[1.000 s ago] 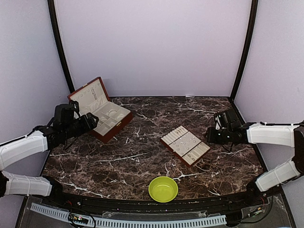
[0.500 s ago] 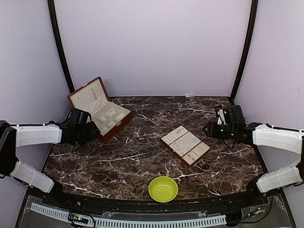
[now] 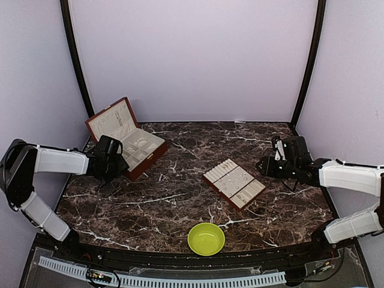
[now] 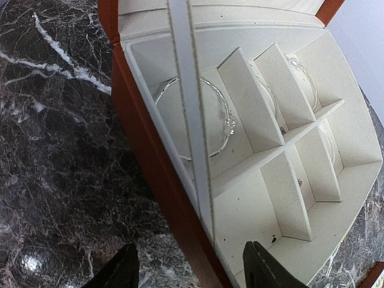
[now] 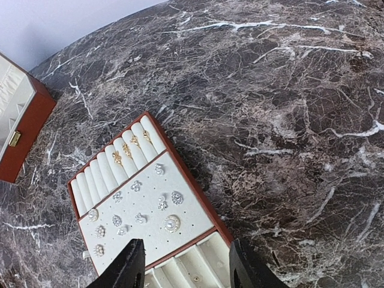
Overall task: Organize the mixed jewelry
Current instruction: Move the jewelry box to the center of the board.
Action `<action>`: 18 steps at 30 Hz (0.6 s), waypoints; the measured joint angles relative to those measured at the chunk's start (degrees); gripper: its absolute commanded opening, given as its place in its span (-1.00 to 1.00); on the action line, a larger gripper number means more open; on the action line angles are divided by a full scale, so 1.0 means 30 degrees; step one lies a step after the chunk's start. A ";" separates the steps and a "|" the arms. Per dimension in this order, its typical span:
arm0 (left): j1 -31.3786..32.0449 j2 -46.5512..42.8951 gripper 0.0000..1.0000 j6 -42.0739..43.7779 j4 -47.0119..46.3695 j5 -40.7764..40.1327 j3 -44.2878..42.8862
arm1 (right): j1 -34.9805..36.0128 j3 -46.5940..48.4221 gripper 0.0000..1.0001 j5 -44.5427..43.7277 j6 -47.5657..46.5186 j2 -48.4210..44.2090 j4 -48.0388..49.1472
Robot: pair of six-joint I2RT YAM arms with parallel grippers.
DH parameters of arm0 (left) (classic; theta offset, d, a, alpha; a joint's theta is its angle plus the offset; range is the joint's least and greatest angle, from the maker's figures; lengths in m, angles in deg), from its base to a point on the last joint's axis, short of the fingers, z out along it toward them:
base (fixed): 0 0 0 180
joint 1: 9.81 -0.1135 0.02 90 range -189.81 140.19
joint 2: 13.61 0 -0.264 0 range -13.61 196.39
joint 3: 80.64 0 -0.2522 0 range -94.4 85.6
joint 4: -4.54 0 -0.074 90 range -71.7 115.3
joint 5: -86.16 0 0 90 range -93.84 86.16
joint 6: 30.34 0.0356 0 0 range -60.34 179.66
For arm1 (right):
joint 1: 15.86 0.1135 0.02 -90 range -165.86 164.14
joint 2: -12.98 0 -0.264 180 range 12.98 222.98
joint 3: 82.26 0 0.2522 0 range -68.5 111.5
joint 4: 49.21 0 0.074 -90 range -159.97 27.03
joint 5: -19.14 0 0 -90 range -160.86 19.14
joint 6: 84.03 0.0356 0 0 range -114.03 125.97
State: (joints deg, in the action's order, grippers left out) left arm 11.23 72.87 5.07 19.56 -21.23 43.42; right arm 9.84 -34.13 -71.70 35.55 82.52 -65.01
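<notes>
Nearest, a green bowl (image 3: pixel 206 238) sits on the marbled surface (image 3: pixel 168 207), beyond it the tray (image 3: pixel 258 190) carries small pale pieces (image 5: pixel 172 223) with the right pincer (image 5: pixel 183 262) spread empty just right, and far left the open box (image 3: pixel 146 163) keeps silvery hoops (image 4: pixel 230 123) in compartments, the left pincer (image 4: pixel 189 265) spread empty beside it.

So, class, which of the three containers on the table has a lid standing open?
The red-brown box at the back left; the flat tray and the green bowl have no lid.
</notes>
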 measured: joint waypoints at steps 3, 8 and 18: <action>-0.0087 0.0459 0.07 0.0044 -0.0175 -0.0036 -0.0124 | 0.0000 -0.0117 -0.03 0.0007 0.0007 0.0022 0.0270; -0.0277 0.0947 -0.21 0.0189 -0.0816 -0.0058 -0.0335 | 0.0000 -0.0321 -0.03 0.0393 0.0036 0.0109 0.0605; -0.0488 0.0860 -0.60 0.0765 -0.0539 -0.0379 -0.0474 | 0.0000 -0.0306 -0.02 0.0430 -0.0007 -0.0211 0.0583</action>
State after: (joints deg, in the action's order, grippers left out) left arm 9.76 75.45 7.37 17.94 -22.37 42.00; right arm 9.84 -35.05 -70.41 35.53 81.89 -63.26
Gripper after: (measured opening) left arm 0.240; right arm 0.487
